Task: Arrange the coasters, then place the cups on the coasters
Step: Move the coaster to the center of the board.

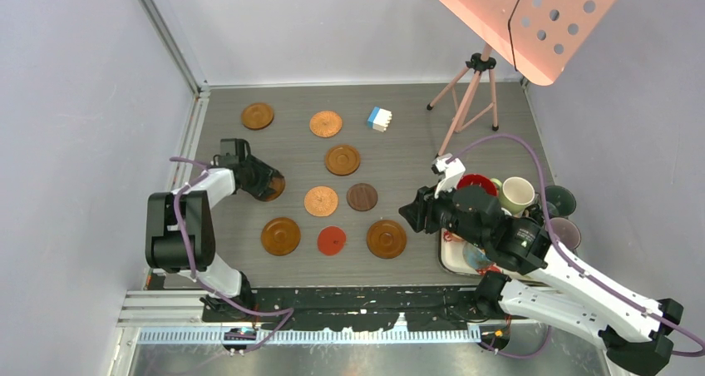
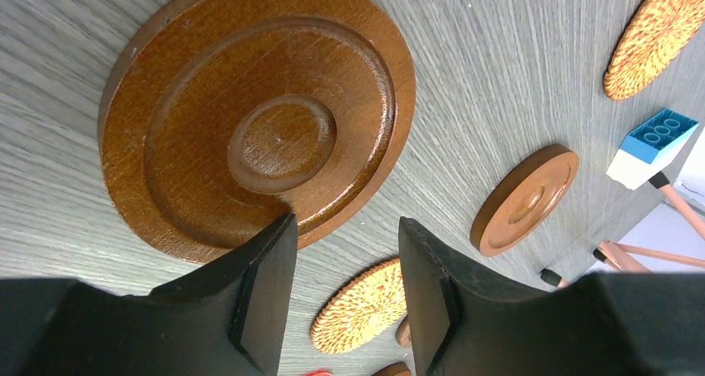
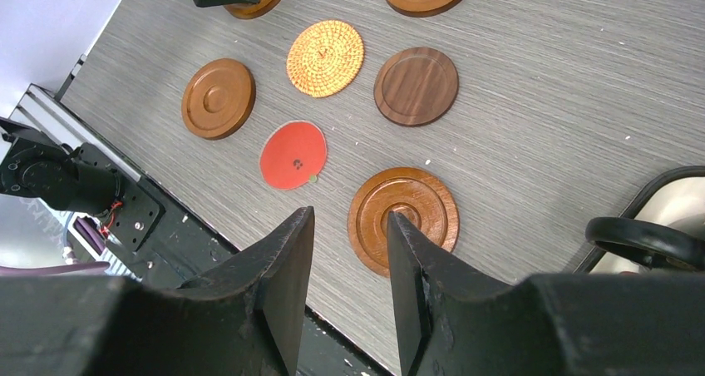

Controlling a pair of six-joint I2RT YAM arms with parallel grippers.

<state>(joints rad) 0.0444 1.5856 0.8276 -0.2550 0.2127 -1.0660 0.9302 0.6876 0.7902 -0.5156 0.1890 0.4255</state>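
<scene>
Grey wood-grain table [image 1: 399, 143] is carrying nine coasters [image 1: 321, 200], all lying flat and spread apart left of centre: woven ones, rimmed brown wood, a dark brown coaster [image 1: 362, 197] and a red coaster [image 1: 331, 240]. Cups [image 1: 517, 195] are sitting bunched at the right edge by a white tray [image 1: 446, 255], all off the coasters. Left gripper [image 2: 345, 235] is hanging over the rim of a rimmed brown coaster [image 2: 258, 118], jaws parted and clamping nothing; contact unclear. Right gripper [image 3: 349, 218] is hovering above the table by a second rimmed coaster [image 3: 416, 197], jaws likewise spread and empty. Blue-and-white block [image 1: 379, 119] and pink tripod stand [image 1: 474, 93] are standing at the far side.
</scene>
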